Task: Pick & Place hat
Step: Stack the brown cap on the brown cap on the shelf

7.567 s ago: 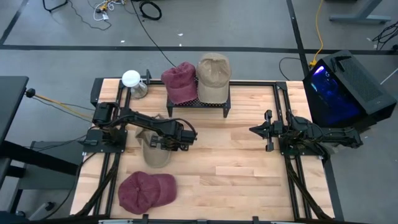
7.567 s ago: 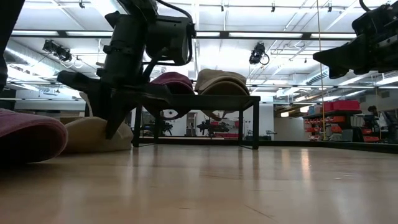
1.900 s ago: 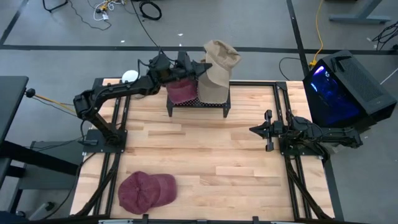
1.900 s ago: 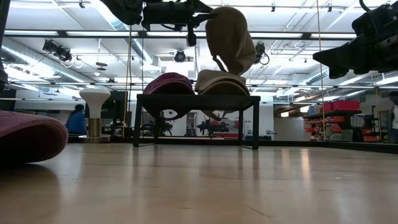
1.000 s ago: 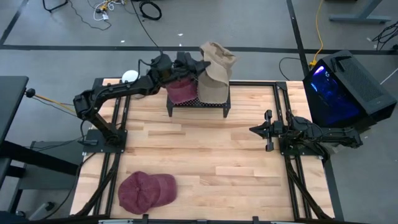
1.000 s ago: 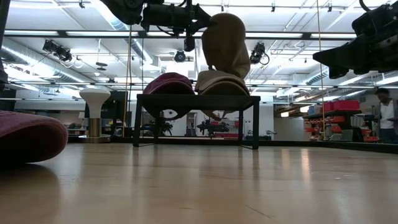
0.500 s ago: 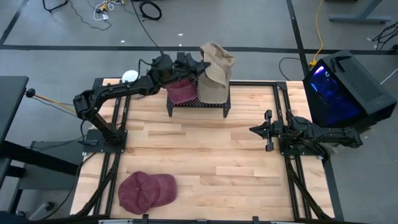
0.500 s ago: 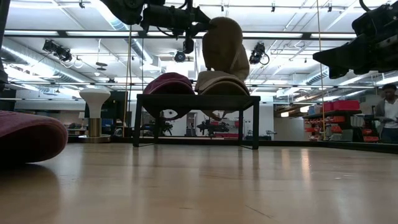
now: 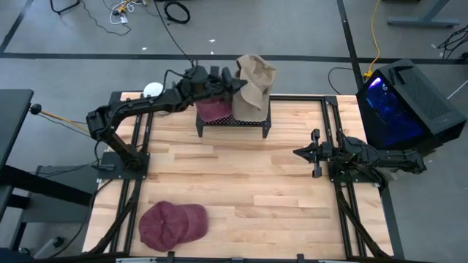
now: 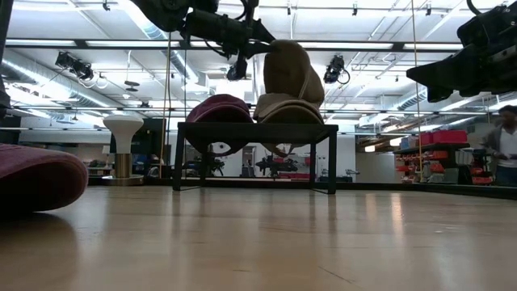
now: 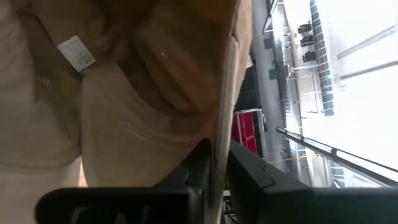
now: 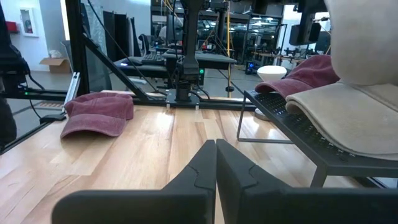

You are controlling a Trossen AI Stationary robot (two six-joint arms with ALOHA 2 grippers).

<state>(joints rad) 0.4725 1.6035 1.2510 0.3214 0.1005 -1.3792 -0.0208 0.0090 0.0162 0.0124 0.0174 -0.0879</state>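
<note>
**Tan hat sinking onto the stack at the back rack**

Lowering since a second ago, now slumping against the tan hat (image 9: 248, 109) already lying on the black rack (image 9: 232, 121) at the table's far edge: the held tan hat (image 9: 255, 71), hanging crown-up and just above its twin. Pinching a thin fold of that hat's edge, fingers nearly together on the cloth: the left gripper (image 9: 235, 79), reaching out over the rack. Sitting beside the stacked pair on the same rack: a maroon hat (image 9: 213, 107). Lying well apart, near the table's front left corner: another maroon hat (image 9: 172, 223). Standing near the rack's left end: a white mushroom-shaped lamp (image 9: 153, 90). Waiting at the table's right side, fingers pressed together on nothing: the right gripper (image 9: 298, 153).
</note>
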